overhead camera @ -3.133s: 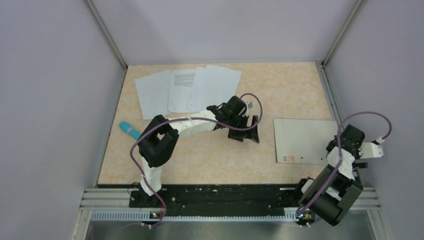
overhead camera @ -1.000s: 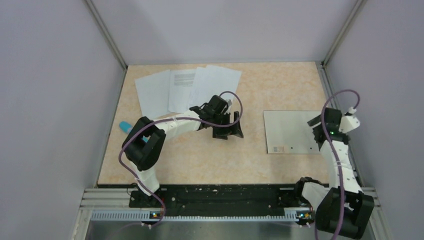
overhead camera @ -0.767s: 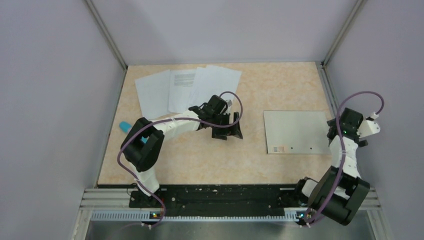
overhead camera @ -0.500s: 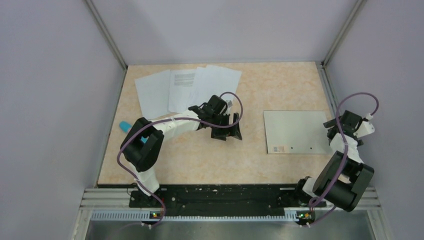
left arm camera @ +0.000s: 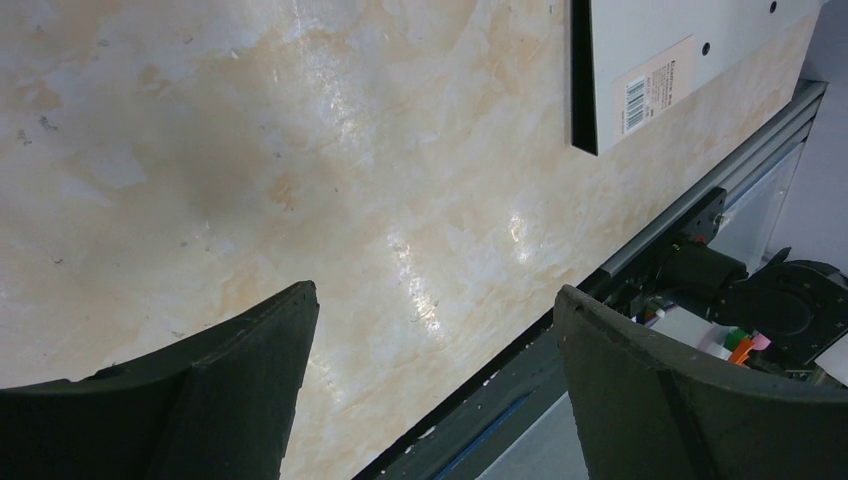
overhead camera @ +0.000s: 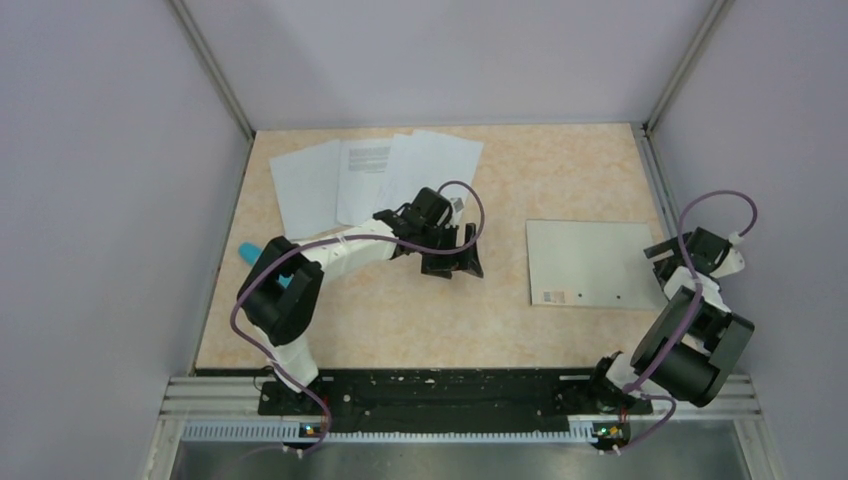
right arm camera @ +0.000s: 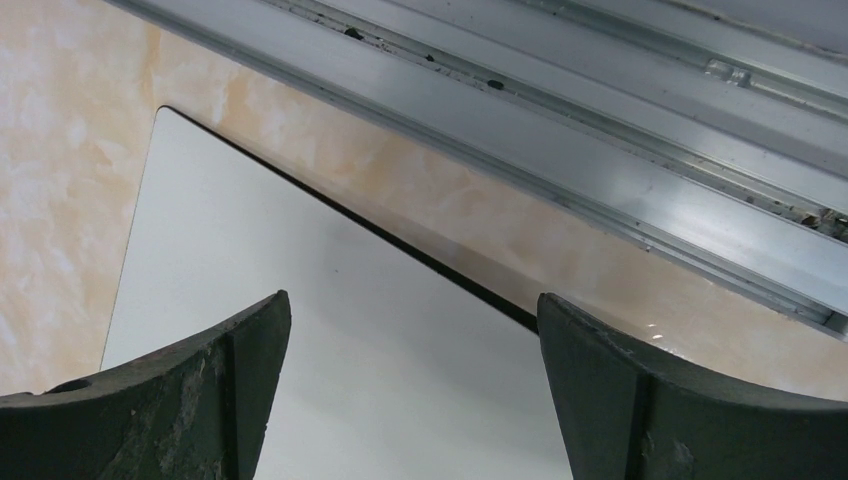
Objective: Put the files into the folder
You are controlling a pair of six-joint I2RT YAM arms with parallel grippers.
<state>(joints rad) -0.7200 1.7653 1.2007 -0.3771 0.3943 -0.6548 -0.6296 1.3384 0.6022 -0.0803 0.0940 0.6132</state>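
Note:
Three white files (overhead camera: 372, 180) lie overlapping at the table's back left; the middle sheet has printed text at its top. The silvery-grey folder (overhead camera: 590, 262) lies closed and flat at the right, with a barcode label (left arm camera: 655, 85) at its near left corner. My left gripper (overhead camera: 455, 262) hovers open over bare table between the files and the folder (left arm camera: 690, 40), empty (left arm camera: 435, 293). My right gripper (overhead camera: 667, 265) is open at the folder's right edge, its jaws spread above the grey cover (right arm camera: 300, 340) with nothing between them (right arm camera: 412, 298).
A teal-blue object (overhead camera: 258, 260) lies near the left edge, partly behind the left arm. Aluminium rails (right arm camera: 600, 130) border the table just right of the folder. Grey walls enclose the left, back and right sides.
Since three seconds ago the folder has slid left and toward the back. Over the last second the right arm drew back to the folder's right edge. The left gripper has moved left.

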